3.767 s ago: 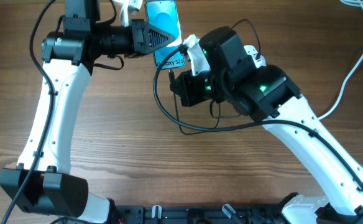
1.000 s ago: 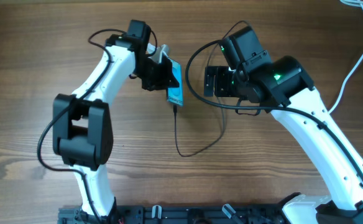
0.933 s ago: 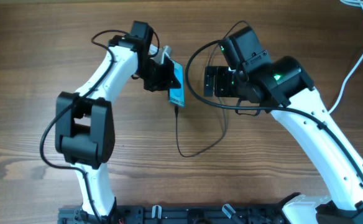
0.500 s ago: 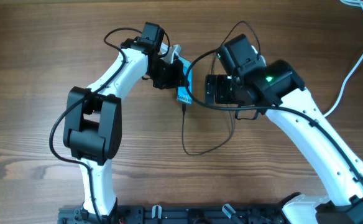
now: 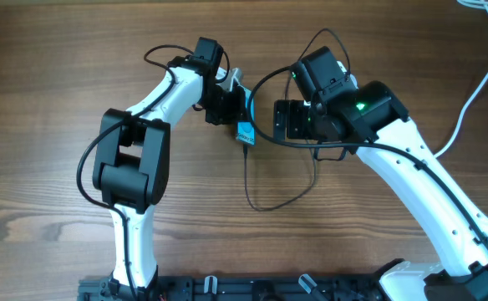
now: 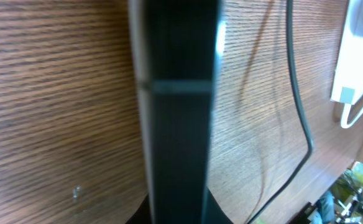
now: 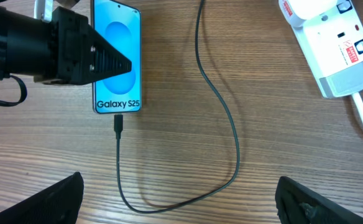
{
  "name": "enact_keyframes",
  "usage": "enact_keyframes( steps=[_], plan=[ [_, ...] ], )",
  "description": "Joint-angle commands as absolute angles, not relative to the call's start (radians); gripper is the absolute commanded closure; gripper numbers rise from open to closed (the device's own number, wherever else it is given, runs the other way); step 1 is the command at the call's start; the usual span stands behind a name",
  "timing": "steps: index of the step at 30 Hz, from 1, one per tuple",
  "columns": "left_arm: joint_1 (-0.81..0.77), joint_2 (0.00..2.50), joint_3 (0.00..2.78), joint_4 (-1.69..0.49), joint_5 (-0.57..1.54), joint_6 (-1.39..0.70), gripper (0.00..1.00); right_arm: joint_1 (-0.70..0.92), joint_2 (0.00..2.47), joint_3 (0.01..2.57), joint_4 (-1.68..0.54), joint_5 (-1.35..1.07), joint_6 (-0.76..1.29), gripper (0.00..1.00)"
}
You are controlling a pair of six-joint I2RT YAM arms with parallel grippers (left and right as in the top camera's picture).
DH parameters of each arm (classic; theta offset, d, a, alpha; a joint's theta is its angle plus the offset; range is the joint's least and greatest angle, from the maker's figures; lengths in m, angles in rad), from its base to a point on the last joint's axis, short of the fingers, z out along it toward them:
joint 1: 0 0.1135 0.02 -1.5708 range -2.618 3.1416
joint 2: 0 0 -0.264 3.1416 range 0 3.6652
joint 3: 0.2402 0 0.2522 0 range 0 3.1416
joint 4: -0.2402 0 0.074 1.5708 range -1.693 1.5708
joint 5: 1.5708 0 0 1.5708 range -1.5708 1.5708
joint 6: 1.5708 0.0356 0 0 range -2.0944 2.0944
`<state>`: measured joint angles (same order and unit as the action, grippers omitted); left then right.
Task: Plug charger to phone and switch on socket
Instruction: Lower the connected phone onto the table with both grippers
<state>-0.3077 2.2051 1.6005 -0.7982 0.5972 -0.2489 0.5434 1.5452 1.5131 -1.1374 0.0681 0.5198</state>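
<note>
Halfway through, by the look, gripped the phone (image 7: 117, 93) tight in the left gripper (image 7: 122, 65) with the charger (image 7: 118, 126) tip at its lower short edge, seemingly seated, hovered with the right gripper (image 7: 181, 199) spread wide and empty, and needed next a reach to the phone itself, beside the left gripper.

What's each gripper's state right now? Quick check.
Left gripper: closed, holding the phone.
Right gripper: open, holding nothing.
</note>
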Motion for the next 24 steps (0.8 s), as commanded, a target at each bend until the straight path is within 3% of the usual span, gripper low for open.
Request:
enact_keyframes(
  steps=[1,8,13,17,19,24],
  plan=[
    [-0.313,2.22,1.6,-0.792,0.563,-0.254,0.92,0.543,1.556,1.512,-1.134,0.05,0.53,0.01],
    [-0.312,2.226,1.547,-0.765,0.554,-0.254,0.89,0.543,1.556,1.512,-1.127,0.027,0.53,0.01],
    [-0.312,2.226,1.54,-0.769,0.527,-0.254,0.71,0.543,1.556,1.512,-1.123,0.023,0.53,0.01],
    [-0.312,2.226,1.54,-0.771,0.519,-0.254,0.68,0.543,1.556,1.512,-1.124,0.02,0.53,0.01],
    [-0.312,2.226,1.54,-0.778,0.506,-0.254,0.58,0.543,1.556,1.512,-1.124,0.013,0.53,0.01],
    [-0.312,2.226,1.54,-0.817,0.446,-0.254,0.57,0.543,1.556,1.512,-1.123,0.005,0.53,0.01]
  ],
)
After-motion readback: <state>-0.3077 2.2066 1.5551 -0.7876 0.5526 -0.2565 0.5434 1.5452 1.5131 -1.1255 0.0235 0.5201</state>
